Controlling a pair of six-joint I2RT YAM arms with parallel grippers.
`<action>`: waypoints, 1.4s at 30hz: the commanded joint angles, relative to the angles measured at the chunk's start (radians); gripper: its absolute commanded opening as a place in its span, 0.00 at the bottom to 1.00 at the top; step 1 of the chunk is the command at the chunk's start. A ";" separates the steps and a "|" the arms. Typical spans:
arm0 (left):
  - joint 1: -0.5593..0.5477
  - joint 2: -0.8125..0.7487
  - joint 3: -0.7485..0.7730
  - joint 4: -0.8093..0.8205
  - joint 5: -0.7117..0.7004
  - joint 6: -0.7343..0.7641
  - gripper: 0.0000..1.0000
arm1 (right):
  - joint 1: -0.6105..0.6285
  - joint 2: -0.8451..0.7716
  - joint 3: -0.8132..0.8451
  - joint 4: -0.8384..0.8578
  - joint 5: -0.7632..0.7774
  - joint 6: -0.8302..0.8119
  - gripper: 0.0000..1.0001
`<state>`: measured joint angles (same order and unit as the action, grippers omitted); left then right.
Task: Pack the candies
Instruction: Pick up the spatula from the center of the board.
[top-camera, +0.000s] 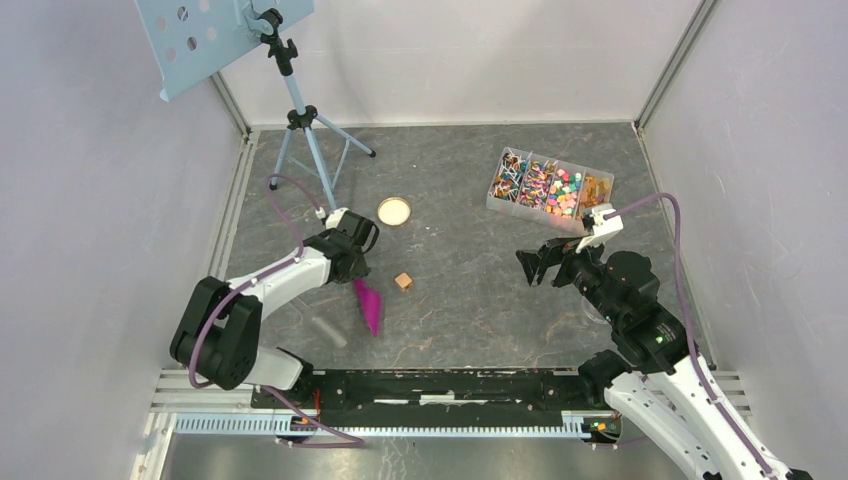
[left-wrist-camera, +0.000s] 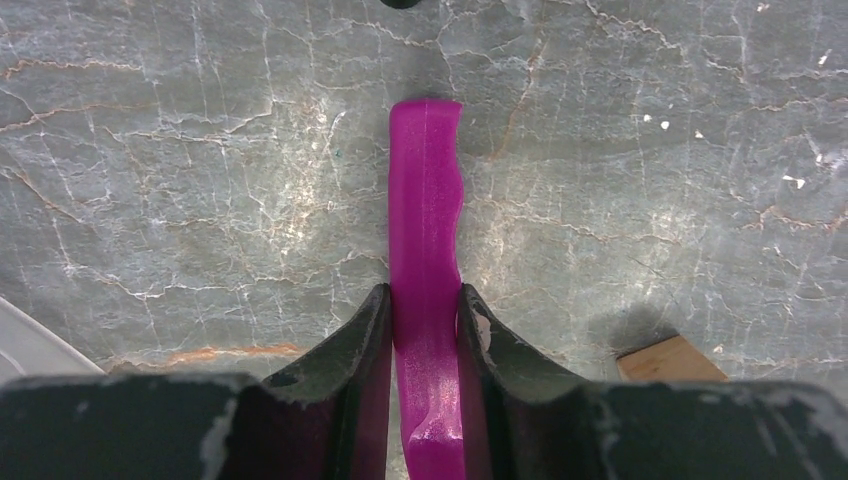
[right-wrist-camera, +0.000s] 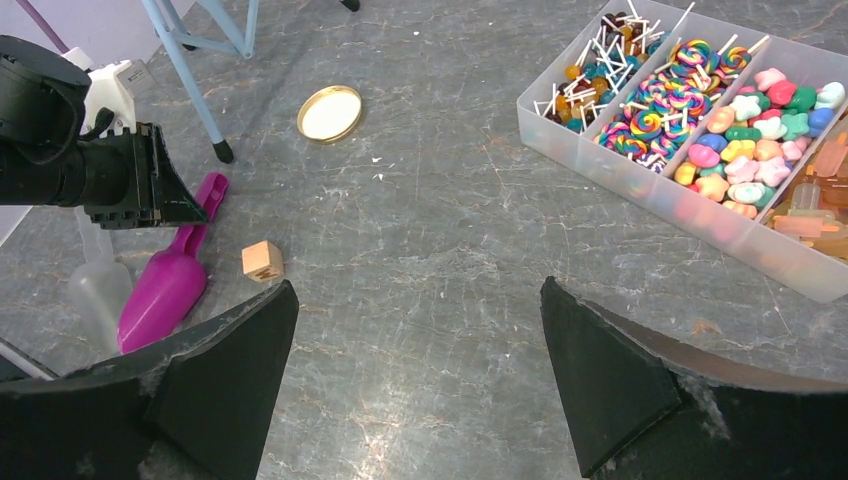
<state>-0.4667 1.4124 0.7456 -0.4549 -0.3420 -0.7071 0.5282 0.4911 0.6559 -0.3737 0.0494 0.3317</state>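
The candies (top-camera: 548, 185) fill a clear tray with several compartments (top-camera: 530, 215) at the back right. In the right wrist view the candies (right-wrist-camera: 745, 150) are lollipops and small coloured sweets behind the tray's front wall (right-wrist-camera: 650, 200). My left gripper (top-camera: 352, 270) is shut on the handle of a magenta scoop (top-camera: 369, 308), which lies low over the table. In the left wrist view the handle (left-wrist-camera: 427, 200) runs forward from between the closed fingers of the left gripper (left-wrist-camera: 423, 295). My right gripper (top-camera: 535, 265) is open and empty, in front of the tray. In its own view the right gripper (right-wrist-camera: 418, 285) has its jaws wide apart over bare table.
A wooden cube (top-camera: 403, 281) sits just right of the scoop and also shows in the right wrist view (right-wrist-camera: 262, 260). A gold lid (top-camera: 393, 210) lies behind the left gripper. A clear container (top-camera: 328, 330) lies left of the scoop bowl. A tripod (top-camera: 305, 140) stands at the back left.
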 joint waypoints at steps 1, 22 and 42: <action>0.003 -0.059 0.006 0.013 0.019 -0.016 0.23 | 0.003 0.004 -0.011 0.048 -0.013 -0.001 0.98; -0.001 -0.434 0.088 0.186 0.573 0.220 0.13 | 0.002 0.242 0.099 -0.371 0.499 0.515 0.97; -0.001 -0.599 0.070 0.096 0.720 0.416 0.14 | -0.014 0.332 -0.139 -0.379 0.748 0.652 0.75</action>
<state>-0.4667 0.8562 0.8085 -0.3824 0.3176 -0.3695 0.5194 0.8360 0.5781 -0.8234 0.7055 0.9749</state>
